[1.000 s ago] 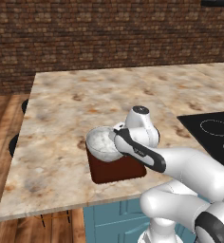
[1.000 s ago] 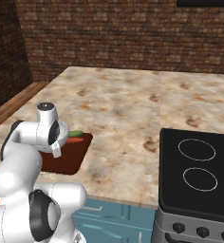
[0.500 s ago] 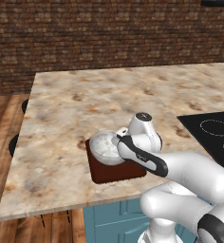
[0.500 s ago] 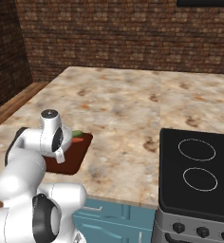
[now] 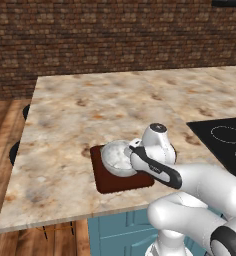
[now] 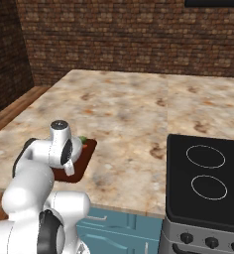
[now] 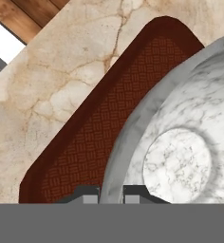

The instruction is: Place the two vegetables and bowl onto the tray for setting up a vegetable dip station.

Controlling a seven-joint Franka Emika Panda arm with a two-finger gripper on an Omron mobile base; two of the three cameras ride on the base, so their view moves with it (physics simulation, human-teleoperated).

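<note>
Claw (image 7: 110, 193) clamped tight on the rim of the bowl (image 7: 180, 142), one finger either side of the grey wall in the hand view. Beneath the bowl sits the tray (image 7: 92, 137), its ribbed brown floor running out past the rim, so the bowl is over the board rather than over the counter (image 7: 61, 76).

Over to the left base view: the bowl (image 5: 117, 157) hangs tilted over the tray (image 5: 115, 181), near the tray's far edge, and whether it touches I cannot tell. My call: level it, lower until it sits flat, and only then let go.

Right base view now: the arm covers much of the tray (image 6: 87, 149). At the tray's far side peek an orange carrot (image 6: 85, 146) and a green cucumber (image 6: 83, 140), seemingly already aboard. Setting the bowl down clear of those two looks wise.
</note>
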